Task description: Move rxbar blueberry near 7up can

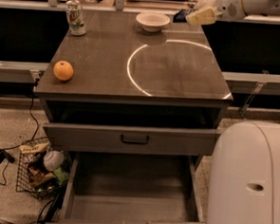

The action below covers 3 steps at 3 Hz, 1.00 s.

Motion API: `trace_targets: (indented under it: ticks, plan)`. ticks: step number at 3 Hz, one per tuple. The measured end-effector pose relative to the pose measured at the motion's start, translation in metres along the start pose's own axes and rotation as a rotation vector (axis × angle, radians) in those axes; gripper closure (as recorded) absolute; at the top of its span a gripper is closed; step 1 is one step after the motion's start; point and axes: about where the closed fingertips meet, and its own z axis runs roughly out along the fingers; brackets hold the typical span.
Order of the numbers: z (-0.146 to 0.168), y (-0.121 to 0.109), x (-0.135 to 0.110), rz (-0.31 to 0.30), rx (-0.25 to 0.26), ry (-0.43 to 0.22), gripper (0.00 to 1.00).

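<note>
the gripper hangs over the far right corner of the table, just right of the white bowl. its fingers appear clamped on the rxbar blueberry, whose dark end juts left. the 7up can stands upright at the far left corner, well apart. an orange sits near the left edge.

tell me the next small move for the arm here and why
Probably carry the bar left, keeping it above the white bowl. The gripper holds the rxbar blueberry lifted near the table's far right corner, while the 7up can stands at the far left corner, with the bowl between them.
</note>
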Motion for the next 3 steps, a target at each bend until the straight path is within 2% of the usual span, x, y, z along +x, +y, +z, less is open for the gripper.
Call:
trace_targets:
  ticks: [1, 2, 3]
  plan:
    - [0.024, 0.005, -0.012, -0.007, -0.021, 0.006, 1.00]
    - [0.064, 0.017, -0.013, 0.003, -0.080, -0.035, 1.00]
    - [0.065, 0.017, -0.013, 0.003, -0.080, -0.035, 1.00]
